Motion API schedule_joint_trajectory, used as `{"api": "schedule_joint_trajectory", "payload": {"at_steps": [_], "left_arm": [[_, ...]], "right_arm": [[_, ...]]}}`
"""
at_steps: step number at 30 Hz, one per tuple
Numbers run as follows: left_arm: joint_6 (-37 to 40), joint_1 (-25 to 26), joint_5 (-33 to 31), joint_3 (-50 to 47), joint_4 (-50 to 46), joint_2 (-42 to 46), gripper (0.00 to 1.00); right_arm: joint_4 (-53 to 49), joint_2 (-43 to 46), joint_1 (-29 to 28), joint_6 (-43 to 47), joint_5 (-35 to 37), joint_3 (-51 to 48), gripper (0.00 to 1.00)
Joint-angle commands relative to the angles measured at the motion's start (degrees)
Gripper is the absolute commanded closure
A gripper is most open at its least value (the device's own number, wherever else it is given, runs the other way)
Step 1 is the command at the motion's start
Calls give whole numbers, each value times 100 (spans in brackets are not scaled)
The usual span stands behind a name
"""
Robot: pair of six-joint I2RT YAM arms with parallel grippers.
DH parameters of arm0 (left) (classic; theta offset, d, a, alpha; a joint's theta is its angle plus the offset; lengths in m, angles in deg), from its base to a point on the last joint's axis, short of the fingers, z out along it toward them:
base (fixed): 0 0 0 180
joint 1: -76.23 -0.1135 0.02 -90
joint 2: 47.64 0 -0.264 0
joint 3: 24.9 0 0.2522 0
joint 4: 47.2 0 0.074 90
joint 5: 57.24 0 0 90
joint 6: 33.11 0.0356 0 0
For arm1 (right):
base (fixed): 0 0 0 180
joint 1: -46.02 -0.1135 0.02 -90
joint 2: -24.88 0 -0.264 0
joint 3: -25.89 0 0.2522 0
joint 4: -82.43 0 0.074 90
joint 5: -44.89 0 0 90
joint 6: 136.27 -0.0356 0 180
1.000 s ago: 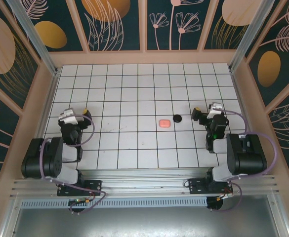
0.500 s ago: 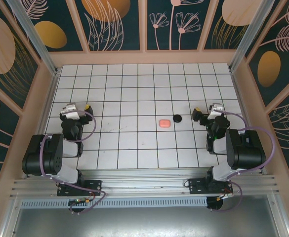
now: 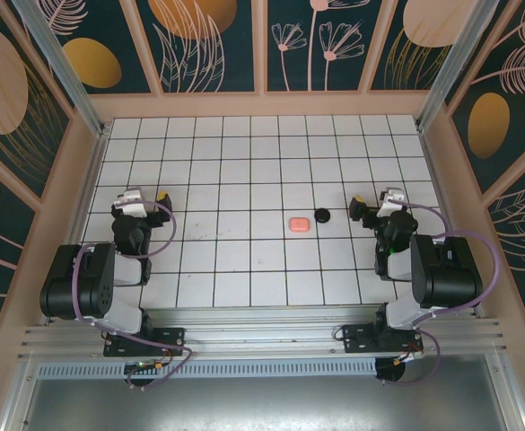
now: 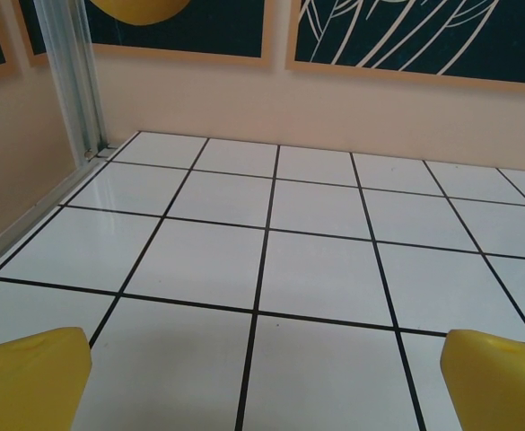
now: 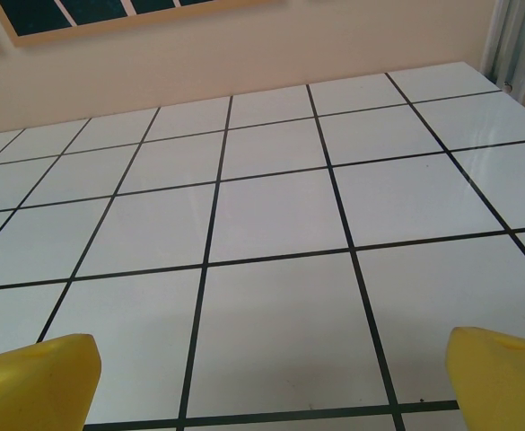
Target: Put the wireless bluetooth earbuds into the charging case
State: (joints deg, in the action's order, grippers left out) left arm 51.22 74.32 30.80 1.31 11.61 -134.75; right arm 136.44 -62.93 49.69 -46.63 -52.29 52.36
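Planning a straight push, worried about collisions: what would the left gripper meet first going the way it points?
No object stands in its line: the left gripper, fingers apart, faces bare tiles up to the far wall. If it is angled down, as it seems, the tiles come first.

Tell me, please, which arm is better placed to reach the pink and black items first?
Right. The right end effector, open, sits close to the black item and pink item; the left end effector is much farther away.
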Motion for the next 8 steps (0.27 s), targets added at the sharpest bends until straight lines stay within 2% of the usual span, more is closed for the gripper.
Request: {"api": "schedule_joint_trajectory", "payload": {"at_steps": [1, 8], "left_arm": [[89, 18, 46, 111, 11, -4, 2], [93, 16, 46, 100, 37, 16, 2]], "right_arm": [[334, -35, -14, -21, 24, 84, 1], [333, -38, -6, -19, 24, 83, 1]]}}
